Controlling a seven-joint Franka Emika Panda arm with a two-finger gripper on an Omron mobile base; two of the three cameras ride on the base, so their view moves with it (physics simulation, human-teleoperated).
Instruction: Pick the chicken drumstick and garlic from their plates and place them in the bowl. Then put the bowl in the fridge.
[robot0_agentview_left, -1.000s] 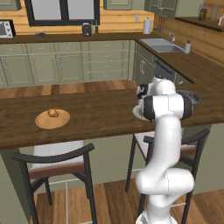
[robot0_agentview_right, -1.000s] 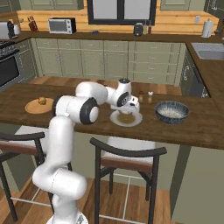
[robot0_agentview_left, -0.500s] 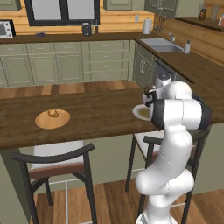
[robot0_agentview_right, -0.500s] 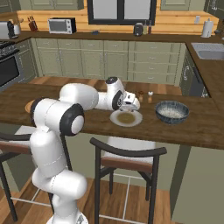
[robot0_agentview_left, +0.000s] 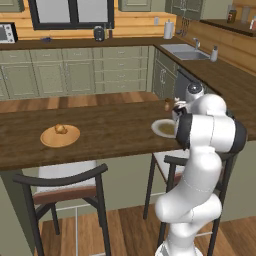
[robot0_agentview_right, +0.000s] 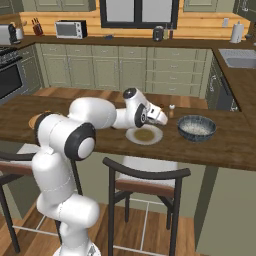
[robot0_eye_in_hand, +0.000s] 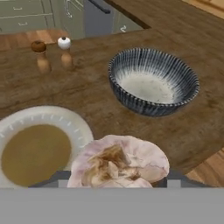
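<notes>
You have the garlic (robot0_eye_in_hand: 119, 162) in the gripper (robot0_agentview_right: 159, 116), above the counter (robot0_agentview_right: 220, 145) between the pale plate (robot0_agentview_right: 144, 135) and the bowl (robot0_agentview_right: 196, 128). The drumstick (robot0_agentview_left: 60, 129) sits on the other plate (robot0_agentview_left: 60, 136), well apart along the counter.

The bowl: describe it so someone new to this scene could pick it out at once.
On the long wooden counter, look just right of the pale plate with the brownish centre. The bowl stands there: deep, dark and finely ribbed outside, pale inside. It is the counter's one deep dish; the plates are flat.
</notes>
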